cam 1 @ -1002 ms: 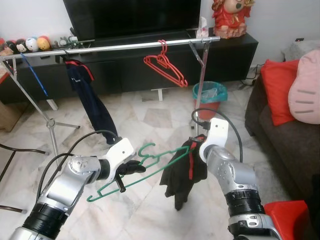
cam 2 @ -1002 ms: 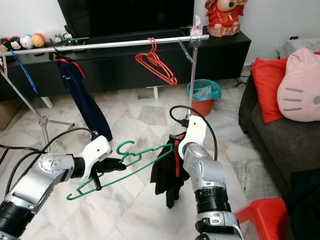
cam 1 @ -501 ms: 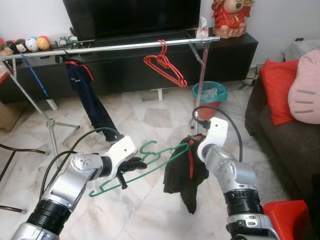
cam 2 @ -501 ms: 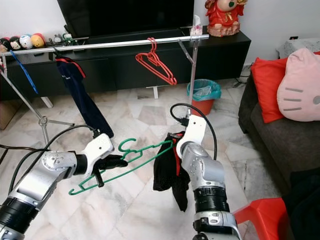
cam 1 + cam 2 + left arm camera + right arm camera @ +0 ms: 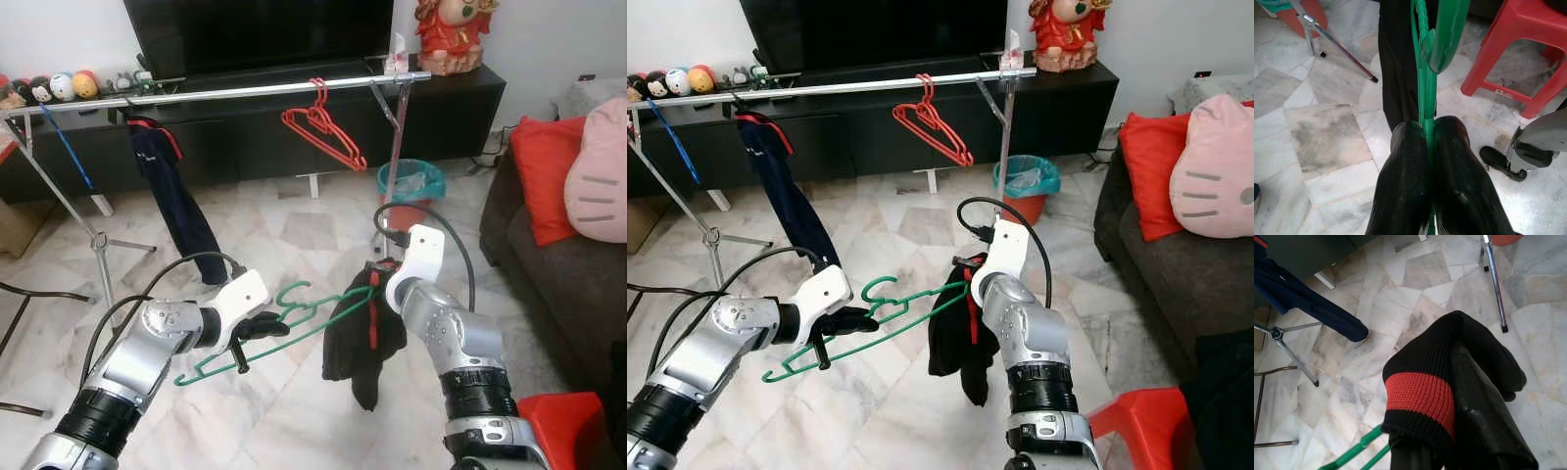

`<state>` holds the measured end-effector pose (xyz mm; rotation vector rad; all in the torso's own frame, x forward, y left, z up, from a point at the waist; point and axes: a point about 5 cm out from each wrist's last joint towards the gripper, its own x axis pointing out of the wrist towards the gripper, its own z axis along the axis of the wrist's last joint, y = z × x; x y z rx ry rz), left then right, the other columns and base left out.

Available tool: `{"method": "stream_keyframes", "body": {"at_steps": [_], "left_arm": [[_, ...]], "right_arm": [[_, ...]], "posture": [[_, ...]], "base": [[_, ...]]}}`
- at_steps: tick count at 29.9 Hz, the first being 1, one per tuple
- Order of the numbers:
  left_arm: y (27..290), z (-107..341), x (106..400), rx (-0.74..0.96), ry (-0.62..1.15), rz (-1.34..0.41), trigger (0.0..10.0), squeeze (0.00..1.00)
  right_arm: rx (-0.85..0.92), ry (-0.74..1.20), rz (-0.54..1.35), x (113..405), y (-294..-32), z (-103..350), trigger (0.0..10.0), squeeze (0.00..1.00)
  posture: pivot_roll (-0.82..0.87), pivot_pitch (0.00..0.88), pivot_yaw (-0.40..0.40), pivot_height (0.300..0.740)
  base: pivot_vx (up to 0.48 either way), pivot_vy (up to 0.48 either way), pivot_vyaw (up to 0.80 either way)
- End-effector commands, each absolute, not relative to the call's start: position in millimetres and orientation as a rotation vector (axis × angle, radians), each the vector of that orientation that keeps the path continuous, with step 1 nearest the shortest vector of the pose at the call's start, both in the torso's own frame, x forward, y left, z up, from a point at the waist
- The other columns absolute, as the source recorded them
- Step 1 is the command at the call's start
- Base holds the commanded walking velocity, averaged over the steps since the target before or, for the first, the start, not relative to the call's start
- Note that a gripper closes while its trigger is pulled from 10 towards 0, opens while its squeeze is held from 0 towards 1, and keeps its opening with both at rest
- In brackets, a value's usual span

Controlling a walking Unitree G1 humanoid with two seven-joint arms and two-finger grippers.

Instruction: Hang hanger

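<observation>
Left gripper [image 5: 257, 331]: its two black fingers are pressed together on the green hanger [image 5: 284, 328], close under the hook, low in front of the robot.
Right gripper [image 5: 1469, 431]: it holds the black garment [image 5: 361, 328] with the red band; the cloth covers the fingers, so how far they are closed is not clear.
Hanger: it is tilted, one end goes down toward the floor, the other end goes into the garment.
Garment: it hangs in a bunch from the high end of the hanger, not spread on both shoulders.
Rail [image 5: 225, 91]: silver, well apart and higher, in front of the TV cabinet [image 5: 460, 103]; red hangers [image 5: 323, 127] and a dark blue garment [image 5: 176, 191] hang on it.
Step in hand: probably dressing the hanger before it goes to the rail.
How to do it well: keep the left grip firm, make the hanger level, and pull the cloth over the arm slowly so that it does not slip off.
Risk: the bunched cloth can fall when the hanger is lifted.
</observation>
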<state>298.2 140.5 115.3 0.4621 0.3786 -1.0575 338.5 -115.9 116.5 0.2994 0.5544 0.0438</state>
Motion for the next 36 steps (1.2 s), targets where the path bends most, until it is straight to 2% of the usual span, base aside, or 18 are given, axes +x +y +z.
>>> {"method": "stream_keyframes", "body": {"at_steps": [1, 8, 13, 20, 23, 26, 29, 36], "left_arm": [[141.5, 118.9, 301.0, 0.471, 0.374, -1.064, 10.0, 0.0], [148.8, 119.8, 309.3, 0.47, 0.379, -1.009, 10.0, 0.0], [148.0, 115.7, 312.8, 0.483, 0.392, -0.974, 10.0, 0.0], [141.7, 112.6, 306.6, 0.451, 0.408, -1.064, 10.0, 0.0], [145.3, 113.4, 306.2, 0.442, 0.422, -1.078, 10.0, 0.0], [149.2, 114.5, 305.4, 0.437, 0.428, -1.086, 10.0, 0.0], [151.8, 116.1, 303.9, 0.428, 0.435, -1.109, 10.0, 0.0], [150.8, 115.1, 295.1, 0.397, 0.468, -1.177, 10.0, 0.0]], "right_arm": [[0.298, 0.522, 0.097, 337.6, -106.6, 127.1, 10.0, 0.0], [0.279, 0.537, 0.135, 325.4, -102.5, 126.7, 10.0, 0.0], [0.292, 0.553, 0.095, 316.0, -109.8, 124.1, 10.0, 0.0], [0.276, 0.53, 0.147, 308.3, -108.7, 134.3, 10.0, 0.0], [0.161, 0.522, 0.191, 305.5, -107.2, 132.9, 10.0, 0.0], [0.13, 0.518, 0.235, 302.5, -104.1, 135.0, 10.0, 0.0], [0.031, 0.506, 0.339, 296.3, -99.8, 137.4, 10.0, 0.0], [-0.191, 0.506, 0.28, 298.9, -125.6, 129.2, 10.0, 0.0]], "posture": [[-0.04, 0.0, 0.08, 0.74], [-0.05, 0.0, 0.081, 0.74], [-0.05, 0.0, 0.082, 0.74], [-0.06, 0.0, 0.083, 0.74], [-0.07, 0.0, 0.086, 0.74], [-0.07, 0.0, 0.087, 0.74], [-0.06, 0.0, 0.086, 0.74], [-0.07, 0.0, 0.084, 0.74]], "base": [[0.0, 0.0, 0.0], [0.0, 0.0, 0.0], [0.0, 0.0, 0.0], [0.0, 0.0, 0.0], [0.0, 0.0, 0.0], [0.0, 0.0, 0.0], [0.0, 0.0, 0.0], [0.0, 0.0, 0.0]]}}
